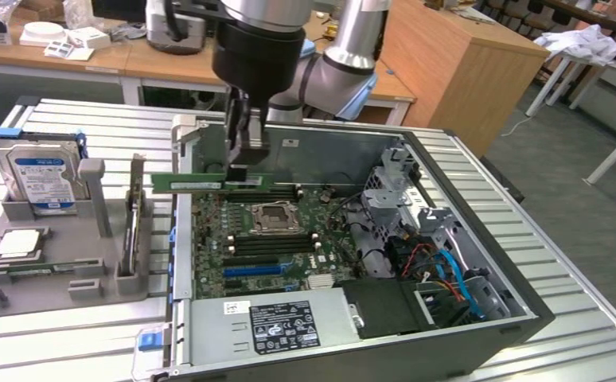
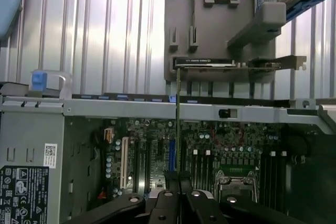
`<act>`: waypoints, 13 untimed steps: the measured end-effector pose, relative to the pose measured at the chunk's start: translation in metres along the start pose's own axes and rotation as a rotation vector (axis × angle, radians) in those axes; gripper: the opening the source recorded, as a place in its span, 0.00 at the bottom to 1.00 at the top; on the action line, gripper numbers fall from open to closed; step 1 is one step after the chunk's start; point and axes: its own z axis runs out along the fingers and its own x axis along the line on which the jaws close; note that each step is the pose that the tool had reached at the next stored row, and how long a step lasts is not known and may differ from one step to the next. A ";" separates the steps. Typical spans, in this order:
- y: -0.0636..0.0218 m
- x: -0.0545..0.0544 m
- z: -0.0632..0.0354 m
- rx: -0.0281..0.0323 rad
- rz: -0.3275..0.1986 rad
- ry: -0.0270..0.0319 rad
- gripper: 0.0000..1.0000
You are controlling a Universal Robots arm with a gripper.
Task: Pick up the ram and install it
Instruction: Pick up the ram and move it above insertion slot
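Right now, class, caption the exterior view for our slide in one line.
Gripper shut on the ram, held above the open computer case and its motherboard.

Exterior view: high, angled down over slatted table (image 1: 75,342), whole open computer case (image 1: 499,330) at mid-distance. Wrist view: close above gripper (image 2: 179,190), facing down across motherboard (image 2: 157,150) toward gray parts tray (image 2: 178,19). Shared: motherboard, case side wall, gray parts tray, hard drive (image 1: 43,173).
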 end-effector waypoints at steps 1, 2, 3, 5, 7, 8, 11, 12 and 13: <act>-0.0028 0.000 -0.0001 0.0001 0.000 -0.0001 0.12; -0.0054 0.000 -0.0002 0.0000 0.000 -0.0001 0.12; -0.0081 0.000 -0.0003 0.0000 0.000 0.0000 0.12; -0.0136 0.000 -0.0006 0.0000 0.000 0.0000 0.12; -0.0189 0.000 -0.0008 0.0000 0.000 -0.0001 0.12; -0.0214 0.001 -0.0009 0.0000 0.000 0.0000 0.12; -0.0293 0.001 -0.0013 -0.0001 0.000 0.0000 0.12; -0.0318 0.001 -0.0014 -0.0001 0.000 0.0000 0.12; -0.0341 0.001 -0.0015 -0.0001 0.000 0.0000 0.12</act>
